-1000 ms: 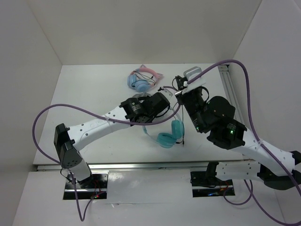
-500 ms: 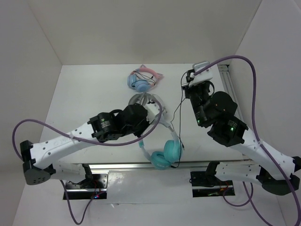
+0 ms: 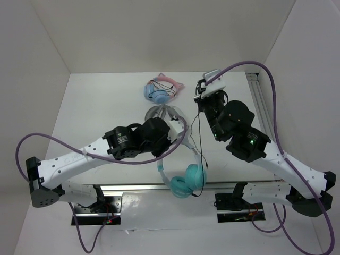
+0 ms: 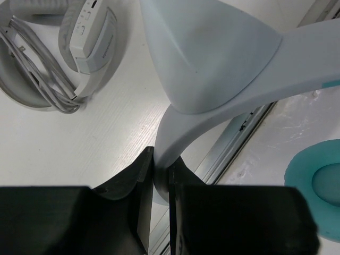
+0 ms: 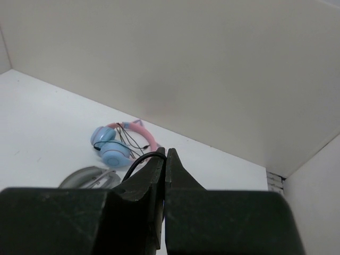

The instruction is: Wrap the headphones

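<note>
The headphones (image 3: 187,178) have teal ear cups and a pale-blue translucent headband with a cat-ear point (image 4: 212,64). They hang over the table's near edge. My left gripper (image 3: 177,137) is shut on the headband, which shows pinched between the jaws in the left wrist view (image 4: 161,170). A teal cup (image 4: 319,183) shows at that view's right edge. The thin black cable (image 3: 195,125) runs up from the cups to my right gripper (image 3: 200,101). In the right wrist view, the right gripper (image 5: 165,155) is shut on the cable (image 5: 137,161), which loops out to the left of the jaws.
A pink-banded, blue-cupped pair (image 3: 161,89) lies at the back. A grey-and-white pair (image 3: 162,113) lies just behind my left wrist, and also shows in the left wrist view (image 4: 79,42). A metal rail (image 3: 259,101) runs along the table's right side. White walls enclose the table.
My left arm has swung the headphones toward the near edge, so the teal cups now sit lower in view. My right gripper barely moved, still holding the cable.
</note>
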Motion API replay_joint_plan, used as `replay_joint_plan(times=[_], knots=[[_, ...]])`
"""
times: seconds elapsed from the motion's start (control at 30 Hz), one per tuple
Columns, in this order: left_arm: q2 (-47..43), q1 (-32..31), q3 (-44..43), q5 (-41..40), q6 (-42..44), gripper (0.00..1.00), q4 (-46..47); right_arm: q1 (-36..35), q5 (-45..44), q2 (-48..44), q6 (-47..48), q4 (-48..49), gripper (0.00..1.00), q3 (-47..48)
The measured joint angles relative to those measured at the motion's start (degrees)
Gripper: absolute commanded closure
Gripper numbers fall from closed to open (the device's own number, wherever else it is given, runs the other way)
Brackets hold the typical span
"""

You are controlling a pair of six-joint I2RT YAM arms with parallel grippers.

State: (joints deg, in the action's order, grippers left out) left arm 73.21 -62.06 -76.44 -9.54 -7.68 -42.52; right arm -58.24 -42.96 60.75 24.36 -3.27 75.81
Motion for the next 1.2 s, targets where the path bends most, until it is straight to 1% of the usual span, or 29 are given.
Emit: replay_joint_plan(times=[0.13,0.33,0.47,0.87,1.07,1.2], knots=[[4.13,0.0,-2.6,-3.41,-0.79,1.0,-1.55,0.0,1.11,0.11,-1.46,-0.39,1.0,0.13],[11.69,-0.02,-10.56,-14.08,-4.81,1.0,-5.11,0.0,2.51,0.15,-3.67,-0.63,1.0,0.72],[13.86,0.0,-13.31,-21.0,-7.78,1.0,-7.1,0.02,2.69,0.15,-4.57,-0.85,1.0,1.05],[13.07,0.0,-13.94,-34.97,-15.47,1.0,-10.45,0.42,2.23,0.09,-6.69,-2.14,1.0,3.17],[8.04,-0.02,-13.94,-42.38,-19.67,1.0,-11.23,0.44,4.92,-0.44,-6.73,-3.32,1.0,3.26],[4.52,-0.02,-13.94,-47.67,-24.24,1.0,-13.22,0.44,4.11,-1.62,-6.1,-3.54,1.0,3.1]])
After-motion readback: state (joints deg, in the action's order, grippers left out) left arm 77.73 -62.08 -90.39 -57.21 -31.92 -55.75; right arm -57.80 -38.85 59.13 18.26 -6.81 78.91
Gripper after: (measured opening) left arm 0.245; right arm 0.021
